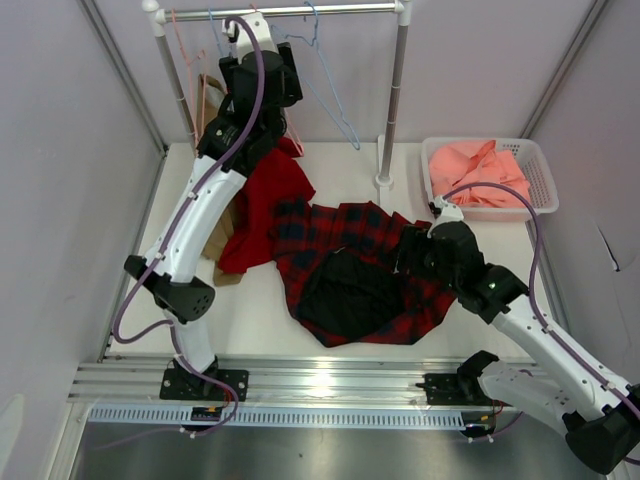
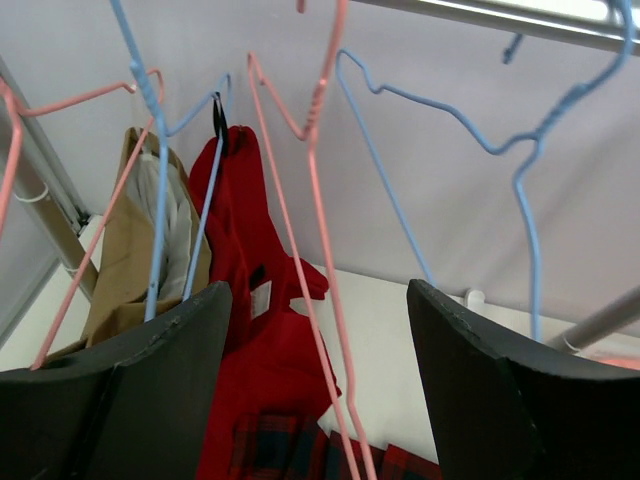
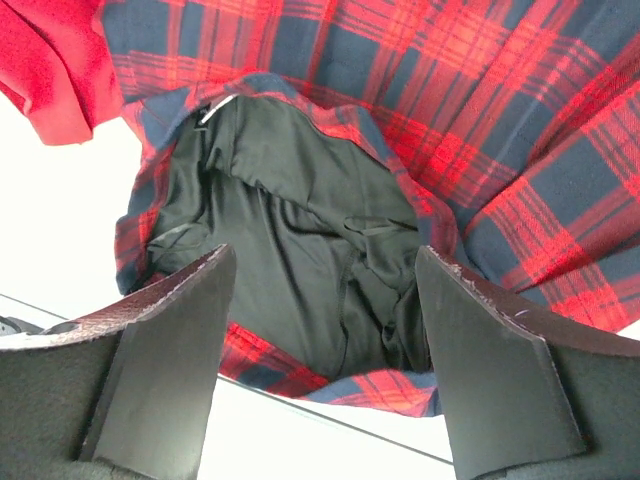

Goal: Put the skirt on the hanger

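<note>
Top external view: the skirt (image 1: 335,232) lies spread on the white table (image 1: 250,325), near the middle. Its black lining (image 1: 348,295) faces up at the near side.
Pink hanger: it (image 2: 316,105) hangs on the rail (image 1: 290,12) at the back left, well apart from the skirt.
Left gripper: it (image 2: 318,290) is up by the rail with its fingers spread wide, and it pinches nothing. In the left wrist view the pink wire runs up between the fingers and seems to touch neither.
Right gripper: it (image 3: 325,262) hangs low over the skirt with its fingers spread wide, and it holds nothing. It looks right at the black lining.
Step in hand: this looks like getting the pink hanger off the rail. The skirt is not on it yet.
Do it well: put the pink wire in the middle of the gap. Then press your fingers together on that one wire, and lift the hook up over the rail before you pull away.
Watch out: the light-blue hangers (image 2: 530,150) hang just beside the pink one, so do not catch them. The plain red garment (image 2: 250,230) hangs close behind it too.
Skirt side: when you reach down, pinch the plaid edge by the lining, not the flat middle.
</note>
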Controlling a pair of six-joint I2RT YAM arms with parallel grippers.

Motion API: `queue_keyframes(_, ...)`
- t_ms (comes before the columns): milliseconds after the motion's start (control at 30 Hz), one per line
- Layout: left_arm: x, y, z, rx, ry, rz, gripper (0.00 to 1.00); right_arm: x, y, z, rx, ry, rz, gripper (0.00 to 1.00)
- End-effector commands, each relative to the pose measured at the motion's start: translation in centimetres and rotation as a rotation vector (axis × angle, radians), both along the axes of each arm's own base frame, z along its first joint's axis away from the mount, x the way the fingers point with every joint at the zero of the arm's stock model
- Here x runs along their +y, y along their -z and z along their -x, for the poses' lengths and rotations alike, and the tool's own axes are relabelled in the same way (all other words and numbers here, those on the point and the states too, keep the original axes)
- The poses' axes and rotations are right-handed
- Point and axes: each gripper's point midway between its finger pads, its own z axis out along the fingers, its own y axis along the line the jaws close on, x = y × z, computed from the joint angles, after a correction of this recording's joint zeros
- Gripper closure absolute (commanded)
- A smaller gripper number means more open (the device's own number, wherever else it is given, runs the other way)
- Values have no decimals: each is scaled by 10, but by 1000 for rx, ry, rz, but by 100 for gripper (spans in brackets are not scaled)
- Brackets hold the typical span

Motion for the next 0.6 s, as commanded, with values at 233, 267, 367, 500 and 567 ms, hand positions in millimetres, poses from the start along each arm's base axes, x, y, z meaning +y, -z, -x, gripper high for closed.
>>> queue_keyframes(233,6,-2,-44,-54,25,1,22,10,-42,-15,-114,-39,-35,22)
queue_keyframes(267,5,-3,-46,-62,28,-1,22,10,-43,-17,-119,-40,-38,22)
queue_keyframes(367,5,0,-55,-70,9,-24,22,15,-42,-19,-122,-57,-44,22)
queue_keyframes(500,11,0,-62,-86,-34,-41,23,16,-35,-22,-115,-69,-35,22)
queue_keyframes(567,14,0,-65,-91,-50,-41,23,18,-31,-22,-110,-81,-35,22)
